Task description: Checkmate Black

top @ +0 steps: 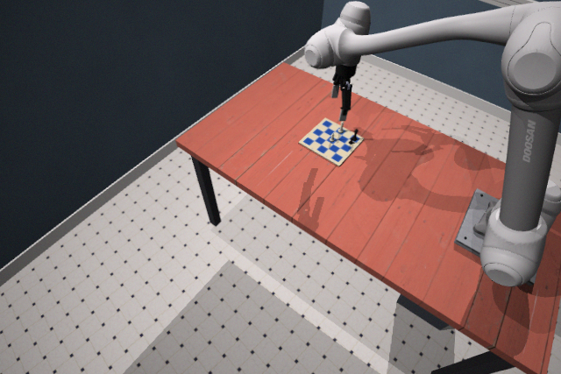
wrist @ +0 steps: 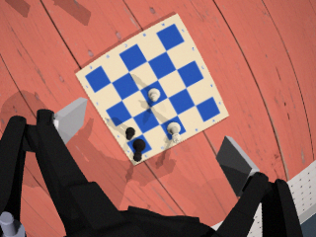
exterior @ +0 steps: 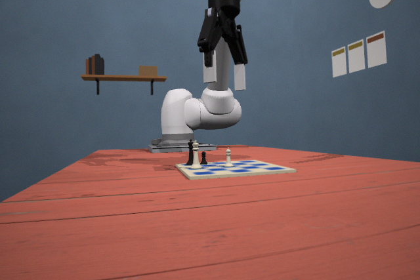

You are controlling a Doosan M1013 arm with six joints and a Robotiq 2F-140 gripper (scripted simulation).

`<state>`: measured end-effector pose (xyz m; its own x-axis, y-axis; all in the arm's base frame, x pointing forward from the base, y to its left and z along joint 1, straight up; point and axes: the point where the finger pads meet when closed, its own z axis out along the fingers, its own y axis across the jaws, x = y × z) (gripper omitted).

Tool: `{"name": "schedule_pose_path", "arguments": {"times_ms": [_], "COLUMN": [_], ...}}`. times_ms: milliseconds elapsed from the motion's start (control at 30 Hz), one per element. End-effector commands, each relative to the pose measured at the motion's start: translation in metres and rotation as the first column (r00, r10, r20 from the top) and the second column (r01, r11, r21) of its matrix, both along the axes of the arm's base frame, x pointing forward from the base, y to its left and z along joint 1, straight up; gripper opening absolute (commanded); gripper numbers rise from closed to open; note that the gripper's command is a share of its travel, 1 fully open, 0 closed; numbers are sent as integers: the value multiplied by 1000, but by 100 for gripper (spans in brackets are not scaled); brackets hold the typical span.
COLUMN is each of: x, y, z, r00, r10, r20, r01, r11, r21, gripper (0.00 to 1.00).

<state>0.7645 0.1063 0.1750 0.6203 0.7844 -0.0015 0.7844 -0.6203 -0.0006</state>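
A small blue-and-cream chessboard (top: 331, 143) lies on the red wooden table; it also shows in the exterior view (exterior: 235, 168) and the wrist view (wrist: 152, 95). A black king (exterior: 190, 152) (wrist: 134, 144) and a black pawn (exterior: 203, 158) stand together near one corner. A tall white piece (exterior: 195, 155) (wrist: 173, 129) stands on the edge row beside them. A smaller white piece (exterior: 228, 157) (wrist: 154, 95) stands near the board's middle. All pieces are upright. My gripper (exterior: 224, 80) (wrist: 155, 130) hangs high above the board, open and empty, and it also shows in the top view (top: 339, 102).
The robot's base (top: 512, 234) is bolted to the table at the right. The table's far and left edges lie close to the board. A wall shelf (exterior: 123, 77) and wall papers hang well behind.
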Motion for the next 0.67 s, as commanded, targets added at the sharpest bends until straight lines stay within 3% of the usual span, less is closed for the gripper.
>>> {"name": "schedule_pose_path", "arguments": {"times_ms": [0, 633], "x": [0, 0], "y": [0, 0], "z": [0, 0], "r00": [1000, 1000], "r10": [0, 0], "r20": [0, 0], "r01": [0, 0], "r11": [1000, 1000], "r21": [0, 0], "gripper": [100, 100]}}
